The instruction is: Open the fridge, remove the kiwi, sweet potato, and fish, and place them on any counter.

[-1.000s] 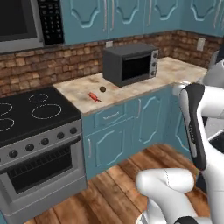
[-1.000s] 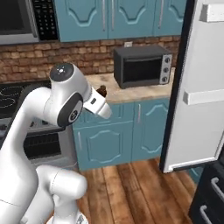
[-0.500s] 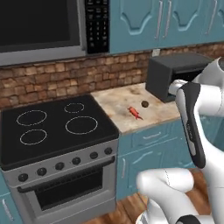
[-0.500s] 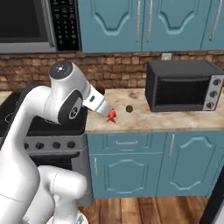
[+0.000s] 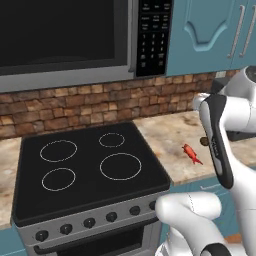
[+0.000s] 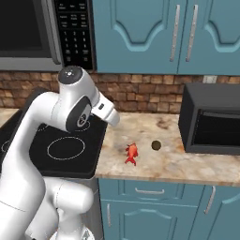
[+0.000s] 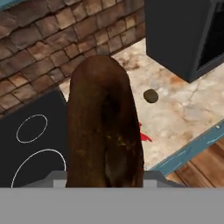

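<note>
In the hand view the sweet potato (image 7: 105, 131), a long brown lump, rises right in front of the camera. My gripper (image 7: 105, 177) is shut on it, and the lump hides the fingertips. Beyond it, on the beige counter (image 7: 183, 109), lie the small olive-brown kiwi (image 7: 151, 96) and the red fish (image 7: 143, 135), half covered by the sweet potato. The base views show the fish (image 6: 132, 153) (image 5: 191, 153) and the kiwi (image 6: 156, 145) (image 5: 204, 141) close together near the counter's (image 6: 187, 164) front edge. The fridge is out of view.
A black stovetop (image 5: 85, 170) sits left of the counter, with a built-in microwave (image 5: 65, 35) above it. A black countertop oven (image 6: 213, 119) stands at the counter's right. Brick backsplash (image 6: 140, 93) and teal cabinets (image 6: 154, 33) lie behind and above.
The whole picture has shifted: the base has moved left along the counter, bringing the stove into the middle. The fish and kiwi lie as before. The grip on the sweet potato is unchanged.
</note>
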{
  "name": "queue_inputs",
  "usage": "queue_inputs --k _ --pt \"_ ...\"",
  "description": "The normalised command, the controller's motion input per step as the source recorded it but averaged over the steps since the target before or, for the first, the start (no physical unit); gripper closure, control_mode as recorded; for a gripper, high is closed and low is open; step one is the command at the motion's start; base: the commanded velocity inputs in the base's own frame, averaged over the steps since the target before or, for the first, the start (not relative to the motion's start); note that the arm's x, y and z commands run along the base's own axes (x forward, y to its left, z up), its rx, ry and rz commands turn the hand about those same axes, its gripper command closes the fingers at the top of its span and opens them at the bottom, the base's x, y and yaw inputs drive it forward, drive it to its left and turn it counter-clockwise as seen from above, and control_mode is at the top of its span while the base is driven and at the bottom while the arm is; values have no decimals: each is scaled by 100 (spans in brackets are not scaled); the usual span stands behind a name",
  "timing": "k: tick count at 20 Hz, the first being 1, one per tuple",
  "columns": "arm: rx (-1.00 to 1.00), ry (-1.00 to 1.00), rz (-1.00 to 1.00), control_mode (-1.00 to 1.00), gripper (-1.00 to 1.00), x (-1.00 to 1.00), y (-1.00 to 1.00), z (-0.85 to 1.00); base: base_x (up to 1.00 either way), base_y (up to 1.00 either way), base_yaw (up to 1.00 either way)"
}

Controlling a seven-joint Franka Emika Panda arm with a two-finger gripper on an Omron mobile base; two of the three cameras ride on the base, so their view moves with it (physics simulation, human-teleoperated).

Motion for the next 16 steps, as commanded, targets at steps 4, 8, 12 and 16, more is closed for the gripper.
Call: queue_inputs --k 4,8,12,16 --pt "0 12 4 -100 100 73 -70 -100 0 0 0" --pt "2 13 7 -100 100 100 -35 -100 0 0 0" --pt "3 12 7 -100 100 100 -14 -98 0 0 0" --pt "0 14 12 -100 100 100 27 -77 0 0 0"
